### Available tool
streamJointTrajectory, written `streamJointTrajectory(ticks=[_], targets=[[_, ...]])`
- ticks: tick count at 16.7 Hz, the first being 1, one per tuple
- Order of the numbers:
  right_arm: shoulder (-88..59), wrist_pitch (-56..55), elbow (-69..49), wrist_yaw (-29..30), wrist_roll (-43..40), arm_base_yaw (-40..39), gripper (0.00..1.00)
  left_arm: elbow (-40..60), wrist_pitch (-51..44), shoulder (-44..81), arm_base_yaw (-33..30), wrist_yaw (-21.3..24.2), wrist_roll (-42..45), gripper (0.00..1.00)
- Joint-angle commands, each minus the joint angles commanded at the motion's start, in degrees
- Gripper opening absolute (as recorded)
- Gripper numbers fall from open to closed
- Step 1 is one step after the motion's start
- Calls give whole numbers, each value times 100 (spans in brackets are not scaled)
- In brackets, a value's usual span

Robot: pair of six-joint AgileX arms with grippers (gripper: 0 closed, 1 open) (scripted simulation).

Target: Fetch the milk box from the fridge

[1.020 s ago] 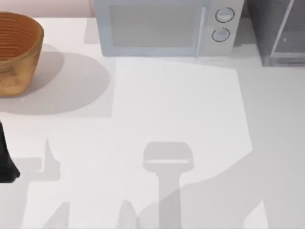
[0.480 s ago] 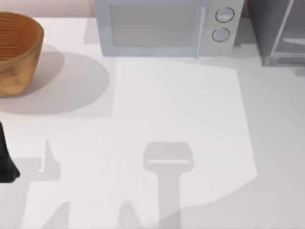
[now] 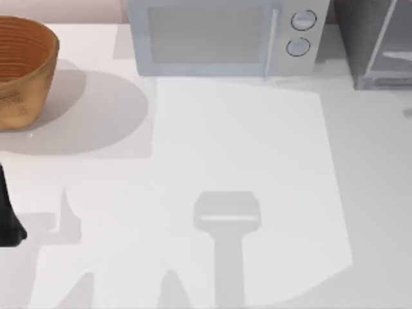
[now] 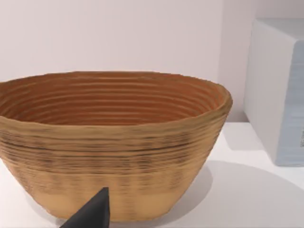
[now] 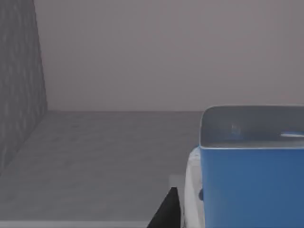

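Blue milk box (image 5: pixel 251 187) is sitting inside the fridge (image 3: pixel 376 42), at the table's far right corner. Right gripper is nearing it, grip unreadable; it should center around the carton before closing.

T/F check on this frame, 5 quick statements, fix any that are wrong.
1. The microwave has two round knobs. True.
2. The basket sits on the table's right side. False: it is at the top view's left.
3. The milk box is blue, seen close in the right wrist view. True.
4. The basket holds fruit. False: its inside looks bare in the left wrist view.
5. The fridge stands left of the microwave. False: it is to its right.
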State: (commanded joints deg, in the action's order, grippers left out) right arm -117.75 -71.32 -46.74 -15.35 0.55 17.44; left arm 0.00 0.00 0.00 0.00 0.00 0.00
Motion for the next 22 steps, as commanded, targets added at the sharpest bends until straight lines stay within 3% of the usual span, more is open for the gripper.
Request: streamJointTrajectory(ticks=[5, 9, 22], targets=[[297, 212, 102, 54, -13, -89, 0, 0, 0, 0, 0, 0, 0, 100], [1530, 925, 554, 227, -61, -262, 0, 0, 0, 0, 0, 0, 0, 100], [9368, 5498, 3642, 1167, -45, -1303, 0, 0, 0, 0, 0, 0, 0, 100]])
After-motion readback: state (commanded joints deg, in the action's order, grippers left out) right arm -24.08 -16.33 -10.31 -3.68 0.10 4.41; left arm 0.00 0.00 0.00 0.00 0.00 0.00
